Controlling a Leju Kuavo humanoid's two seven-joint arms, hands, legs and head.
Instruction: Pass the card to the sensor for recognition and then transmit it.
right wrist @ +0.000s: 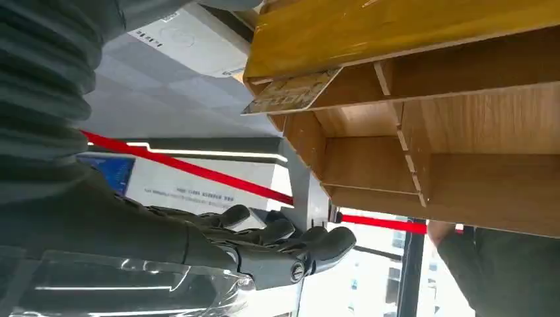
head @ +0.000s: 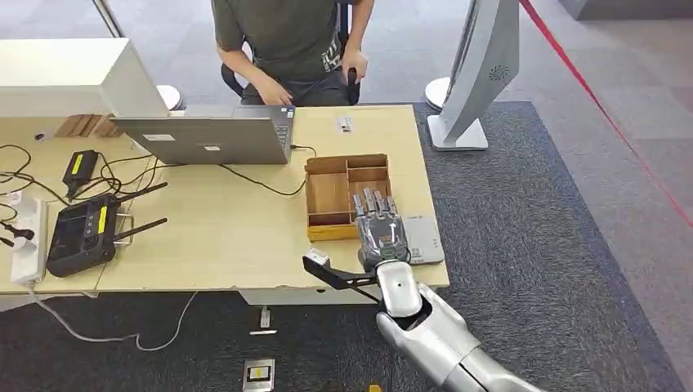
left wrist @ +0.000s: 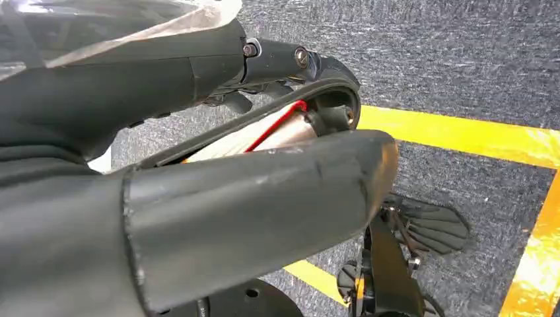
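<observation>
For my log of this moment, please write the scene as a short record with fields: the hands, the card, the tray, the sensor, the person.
right hand: over the near right corner of the wooden tray, fingers stretched out, holding nothing
left hand: hangs above the carpet with yellow lines; open
card: leans in a compartment of the tray, untouched
tray: wooden, with compartments, on the table
sensor: probably the grey flat pad beside the tray, partly under the hand
person: seated behind the table, by the laptop

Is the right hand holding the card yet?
No. The right hand hovers over the wooden tray, fingers extended, nothing in them; the card leans in a tray compartment.
</observation>
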